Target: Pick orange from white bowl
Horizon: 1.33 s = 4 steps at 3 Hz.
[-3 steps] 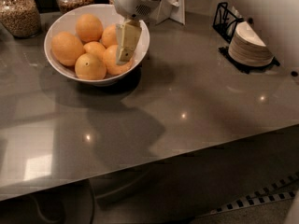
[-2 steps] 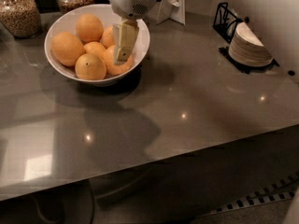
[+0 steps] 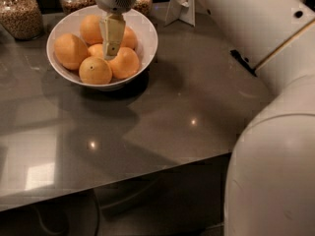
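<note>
The white bowl [image 3: 147, 38] stands at the back left of the grey table and holds several oranges. The orange [image 3: 70, 50], large, oblong and plain-skinned, lies at the bowl's left side. A rounder orange with a dark stem dot [image 3: 95, 70] lies at the front, and a small one [image 3: 97, 49] is half hidden in the middle. My gripper [image 3: 111, 50] hangs above the middle of the bowl. Its tip is above the oranges, just right of the small one and apart from the large orange.
Glass jars [image 3: 19, 14] of dry goods stand behind the bowl at the back left. A white card stand [image 3: 179, 6] is behind the bowl to the right. My white arm [image 3: 266, 132] fills the right side. The table's front edge [image 3: 123, 178] runs across below.
The gripper has moved left from the bowl's right side to over its middle. The arm now covers the right side, hiding the plates seen earlier.
</note>
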Motion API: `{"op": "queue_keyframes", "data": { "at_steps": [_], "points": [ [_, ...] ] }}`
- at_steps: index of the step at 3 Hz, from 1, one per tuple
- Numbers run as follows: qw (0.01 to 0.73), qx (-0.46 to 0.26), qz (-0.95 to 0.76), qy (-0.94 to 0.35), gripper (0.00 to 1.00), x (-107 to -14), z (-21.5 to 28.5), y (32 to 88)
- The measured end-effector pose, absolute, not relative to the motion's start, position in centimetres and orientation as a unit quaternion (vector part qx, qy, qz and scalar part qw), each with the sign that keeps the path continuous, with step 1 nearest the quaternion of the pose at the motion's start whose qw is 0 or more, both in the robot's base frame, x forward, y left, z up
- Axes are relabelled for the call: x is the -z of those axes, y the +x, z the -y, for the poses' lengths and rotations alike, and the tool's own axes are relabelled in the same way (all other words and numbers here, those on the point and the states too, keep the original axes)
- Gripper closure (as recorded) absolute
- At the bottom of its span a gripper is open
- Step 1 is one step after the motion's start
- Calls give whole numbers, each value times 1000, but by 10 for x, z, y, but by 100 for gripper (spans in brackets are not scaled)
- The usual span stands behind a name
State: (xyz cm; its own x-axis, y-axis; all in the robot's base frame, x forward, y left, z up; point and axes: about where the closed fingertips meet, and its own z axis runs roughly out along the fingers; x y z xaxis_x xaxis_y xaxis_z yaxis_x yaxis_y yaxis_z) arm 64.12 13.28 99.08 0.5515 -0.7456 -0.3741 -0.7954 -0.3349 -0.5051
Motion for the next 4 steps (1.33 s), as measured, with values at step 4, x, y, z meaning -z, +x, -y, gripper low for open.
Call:
{"op": "queue_keyframes", "data": {
  "at_steps": [4],
  "points": [
    [330, -53, -454, -826, 24, -979, -193, 668]
  ]
}}
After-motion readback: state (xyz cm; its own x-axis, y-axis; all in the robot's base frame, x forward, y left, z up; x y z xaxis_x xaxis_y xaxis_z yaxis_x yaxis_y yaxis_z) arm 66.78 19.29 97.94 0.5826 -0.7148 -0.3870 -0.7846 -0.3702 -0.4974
